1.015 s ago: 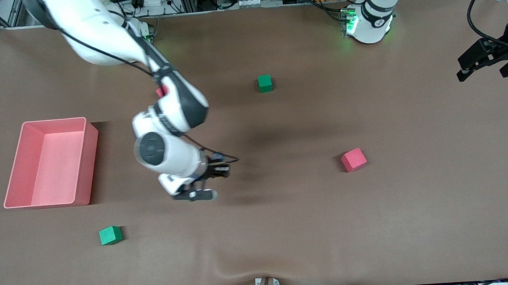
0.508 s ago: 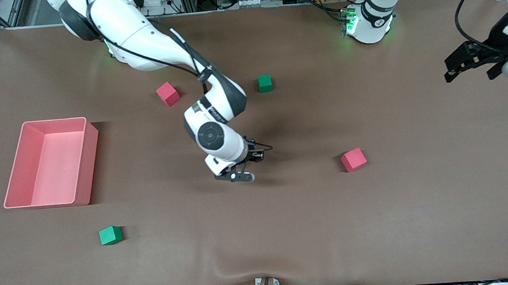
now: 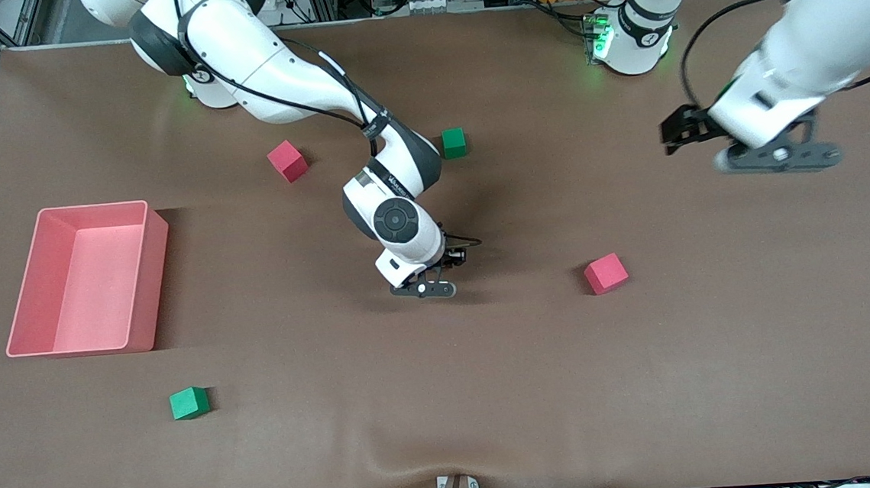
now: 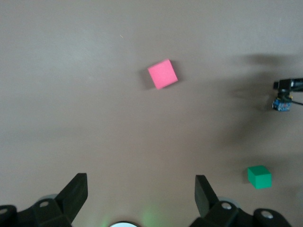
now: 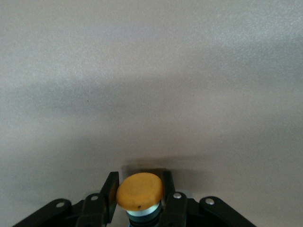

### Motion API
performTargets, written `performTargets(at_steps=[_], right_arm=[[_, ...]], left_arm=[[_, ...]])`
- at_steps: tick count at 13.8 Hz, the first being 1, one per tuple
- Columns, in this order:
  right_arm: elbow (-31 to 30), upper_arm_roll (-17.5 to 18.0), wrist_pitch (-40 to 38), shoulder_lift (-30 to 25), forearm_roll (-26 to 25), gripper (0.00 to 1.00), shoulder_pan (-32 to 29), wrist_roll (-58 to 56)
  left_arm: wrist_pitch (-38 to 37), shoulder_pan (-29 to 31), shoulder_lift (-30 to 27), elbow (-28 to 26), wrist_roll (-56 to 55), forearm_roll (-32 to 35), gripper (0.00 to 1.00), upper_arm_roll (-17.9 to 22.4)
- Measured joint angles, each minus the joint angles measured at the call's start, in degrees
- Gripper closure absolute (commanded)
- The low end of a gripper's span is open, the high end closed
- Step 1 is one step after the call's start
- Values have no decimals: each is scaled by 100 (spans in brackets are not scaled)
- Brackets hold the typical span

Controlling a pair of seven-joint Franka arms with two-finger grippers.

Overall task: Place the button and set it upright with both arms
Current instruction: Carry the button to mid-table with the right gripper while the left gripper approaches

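**A:** While you're checking, where's the button [image 5: 140,191] relative to the right gripper [image 3: 424,289]?

**B:** Between its fingers [image 5: 108,191]. Orange cap showing, dark body clamped from both sides, so narrow jaws, holding it. Shadow of it sits on the brown table [image 3: 491,393] right under it. Can't tell if it touches the surface.

**A:** Position against the pink bin [image 3: 85,278]?

**B:** Well apart from the bin, toward the left arm's end of the table, roughly mid-table.

**A:** Anything in the bin?

**B:** Only its bare pink floor shows. It rests on the table at the right arm's end.

**A:** Left gripper [image 3: 774,159]?

**B:** Jaws wide, nothing in them, up in the air over the table far out at the left arm's end. Its wrist view sees a red cube [image 4: 162,74] and a green cube [image 4: 259,176] below.

**A:** Other blocks?

**B:** Second green cube [image 3: 189,403] near the bin, nearer the front camera than it. Second red cube [image 3: 287,161] farther from the camera than the bin.
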Motion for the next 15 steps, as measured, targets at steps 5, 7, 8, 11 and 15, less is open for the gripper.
performTargets(at_steps=[5, 7, 8, 11, 15], right_arm=[[203, -129, 18, -30, -2, 0, -38, 14], [311, -190, 13, -126, -2, 0, -146, 16], [333, -239, -1, -209, -3, 0, -228, 16], [369, -352, -22, -474, -3, 0, -737, 12], [411, -317, -789, -1125, -3, 0, -1719, -20]], left_arm=[[154, -156, 1022, 21, -107, -11, 0, -256], [214, -330, 1460, 174, -276, -15, 0, -259], [278, -490, 1700, 308, -443, -15, 0, -260], [605, -1015, 2338, 654, -1004, -15, 0, -261], [1226, -1398, 3110, 1033, -1488, -15, 0, -260]])
